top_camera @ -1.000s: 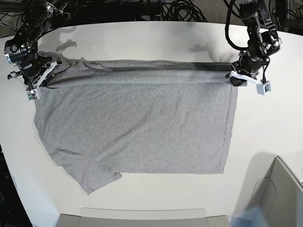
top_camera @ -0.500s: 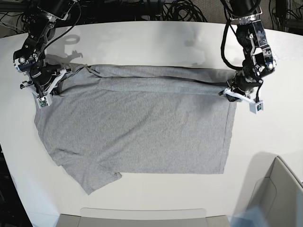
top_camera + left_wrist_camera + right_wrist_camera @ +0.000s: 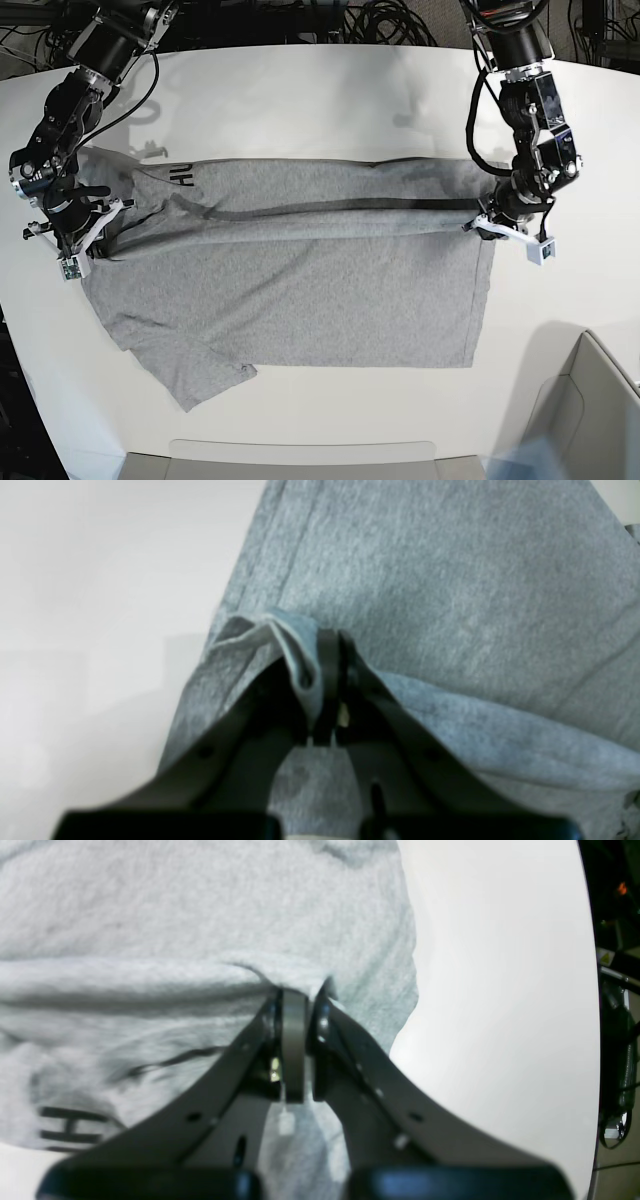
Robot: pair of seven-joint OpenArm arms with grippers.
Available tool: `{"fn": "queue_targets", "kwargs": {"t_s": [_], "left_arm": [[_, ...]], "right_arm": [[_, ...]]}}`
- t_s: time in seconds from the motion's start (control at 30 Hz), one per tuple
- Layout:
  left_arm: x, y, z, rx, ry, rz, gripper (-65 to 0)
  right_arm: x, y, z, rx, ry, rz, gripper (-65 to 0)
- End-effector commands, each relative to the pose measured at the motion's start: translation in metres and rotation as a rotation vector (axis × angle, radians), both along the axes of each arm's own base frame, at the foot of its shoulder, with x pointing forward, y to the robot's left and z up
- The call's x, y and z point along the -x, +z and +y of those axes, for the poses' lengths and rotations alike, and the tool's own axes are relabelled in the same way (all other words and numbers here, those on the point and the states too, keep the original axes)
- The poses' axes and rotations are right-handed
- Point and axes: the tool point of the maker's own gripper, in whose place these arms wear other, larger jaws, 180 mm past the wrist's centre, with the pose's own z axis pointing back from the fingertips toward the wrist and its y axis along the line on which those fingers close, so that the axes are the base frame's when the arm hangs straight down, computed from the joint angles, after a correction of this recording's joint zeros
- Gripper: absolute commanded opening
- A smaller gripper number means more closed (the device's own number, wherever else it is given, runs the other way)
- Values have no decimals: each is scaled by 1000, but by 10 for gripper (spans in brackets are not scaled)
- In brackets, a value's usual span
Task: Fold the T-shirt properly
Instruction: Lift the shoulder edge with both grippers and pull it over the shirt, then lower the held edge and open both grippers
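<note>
The heather-grey T-shirt lies spread on the white table, with its far edge lifted and drawn forward over the body as a long fold. Black lettering shows on the turned-over part near the left. My left gripper is shut on the fold's right end. In the left wrist view, my left gripper pinches a bunched hem of the T-shirt. My right gripper is shut on the fold's left end. The right wrist view shows my right gripper clamping the T-shirt, above the lettering.
A grey open box stands at the front right corner. A flat grey tray edge runs along the table's front. Black cables lie behind the table's far edge.
Both grippers have carried the shirt's far edge toward the front. The turned-over strip has widened, and black lettering now shows on it near the left.
</note>
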Motion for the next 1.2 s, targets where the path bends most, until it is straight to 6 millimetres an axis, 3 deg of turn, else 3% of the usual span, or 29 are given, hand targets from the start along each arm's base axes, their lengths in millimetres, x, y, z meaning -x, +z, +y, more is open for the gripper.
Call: {"fn": "queue_targets", "kwargs": {"t_s": [0.0, 0.33, 0.57, 0.73, 0.87, 1.07, 1.13, 1.17], "left_arm": [[-15, 17, 6, -19, 2, -57, -650], [-41, 17, 9, 8, 29, -77, -650], [-40, 0, 16, -11, 36, -52, -650], [-47, 1, 9, -56, -7, -79, -650], [-50, 1, 9, -53, -3, -80, -650], [-63, 13, 10, -52, 0, -112, -650], [-63, 14, 10, -54, 0, -113, -592], [-63, 14, 10, -54, -1, -115, -556]], "right_arm": [[-9, 13, -4, 9, 12, -42, -650], [-20, -6, -7, -68, 16, -52, -650], [-30, -6, -8, -93, 10, -53, -650], [-41, 7, -9, -94, 10, -87, -650], [-49, 5, -12, -125, -30, -99, -650], [-50, -16, -14, -177, -37, -76, -650], [-51, -19, -11, -174, -25, -64, -650], [-52, -20, -9, -173, -20, -62, -609]]}}
